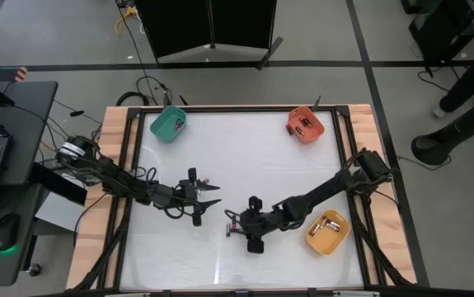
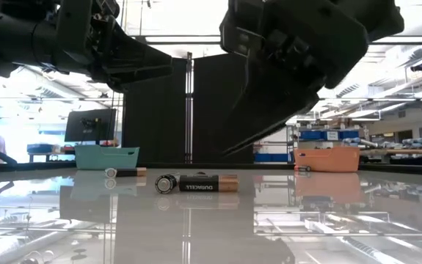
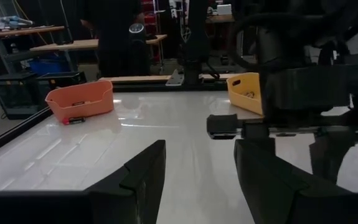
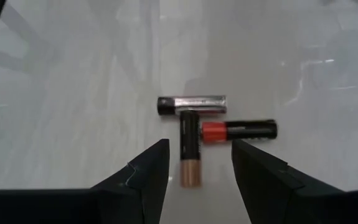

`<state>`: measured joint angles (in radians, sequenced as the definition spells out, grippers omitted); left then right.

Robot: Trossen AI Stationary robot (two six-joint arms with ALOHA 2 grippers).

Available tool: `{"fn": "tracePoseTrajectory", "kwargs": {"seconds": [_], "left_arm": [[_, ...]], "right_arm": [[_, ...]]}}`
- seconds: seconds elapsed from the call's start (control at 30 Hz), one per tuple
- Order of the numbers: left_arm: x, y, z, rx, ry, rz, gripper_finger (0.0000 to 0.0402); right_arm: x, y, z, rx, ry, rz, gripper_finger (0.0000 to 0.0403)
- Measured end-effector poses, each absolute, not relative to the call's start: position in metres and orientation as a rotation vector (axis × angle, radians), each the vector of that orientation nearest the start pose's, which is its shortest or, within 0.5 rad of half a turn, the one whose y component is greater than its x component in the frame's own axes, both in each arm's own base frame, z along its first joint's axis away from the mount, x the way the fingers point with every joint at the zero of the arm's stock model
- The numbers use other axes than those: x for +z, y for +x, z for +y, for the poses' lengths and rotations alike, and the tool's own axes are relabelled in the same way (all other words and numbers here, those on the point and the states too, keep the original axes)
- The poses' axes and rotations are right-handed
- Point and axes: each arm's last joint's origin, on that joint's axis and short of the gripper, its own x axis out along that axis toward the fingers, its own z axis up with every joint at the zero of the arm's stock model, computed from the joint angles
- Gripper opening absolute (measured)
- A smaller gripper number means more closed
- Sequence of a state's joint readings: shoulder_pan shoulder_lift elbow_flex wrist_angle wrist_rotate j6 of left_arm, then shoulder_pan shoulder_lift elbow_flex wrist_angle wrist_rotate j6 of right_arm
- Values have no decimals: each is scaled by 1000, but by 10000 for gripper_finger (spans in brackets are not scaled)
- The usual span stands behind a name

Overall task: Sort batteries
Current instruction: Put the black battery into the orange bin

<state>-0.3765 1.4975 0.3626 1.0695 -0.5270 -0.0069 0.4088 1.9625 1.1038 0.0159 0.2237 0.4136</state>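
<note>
Three batteries lie together on the white table. In the right wrist view they are a silvery one with a black end [image 4: 191,104], a red-and-black one [image 4: 238,130] and a black one with a copper end [image 4: 190,149]. The low view shows them lying flat, among them the black-and-copper battery [image 2: 207,183]. My right gripper [image 4: 197,165] [image 1: 235,223] is open and hovers over them, its fingers on either side of the copper end without touching. My left gripper [image 1: 209,196] [image 3: 197,180] is open, above the table just left of them.
A teal bin [image 1: 168,124] stands at the far left and an orange bin [image 1: 305,124] at the far right, with a battery [image 3: 76,119] beside it. A yellow bin [image 1: 327,233] holding batteries sits at the near right. The two grippers are close together mid-table.
</note>
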Motion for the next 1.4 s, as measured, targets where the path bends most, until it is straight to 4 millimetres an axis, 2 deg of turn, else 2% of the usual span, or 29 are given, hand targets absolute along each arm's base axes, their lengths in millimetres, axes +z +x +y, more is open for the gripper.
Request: {"fn": "tracePoseTrajectory", "kwargs": {"seconds": [0.2,0.57,0.93,1.07,1.27,1.4], "left_arm": [[163,239,-80,146,23,63,197],[163,239,-80,147,21,67,197],[163,239,-80,147,21,67,197],[163,239,-80,147,20,66,197],[163,239,-80,147,1,65,197],[163,239,-80,148,1,65,197]], "right_arm": [[114,362,150,4,126,849,173],[110,360,150,16,135,860,143],[102,354,148,20,162,843,137],[102,354,148,24,156,838,114],[102,354,148,36,136,841,55],[103,353,150,94,158,861,55]]}}
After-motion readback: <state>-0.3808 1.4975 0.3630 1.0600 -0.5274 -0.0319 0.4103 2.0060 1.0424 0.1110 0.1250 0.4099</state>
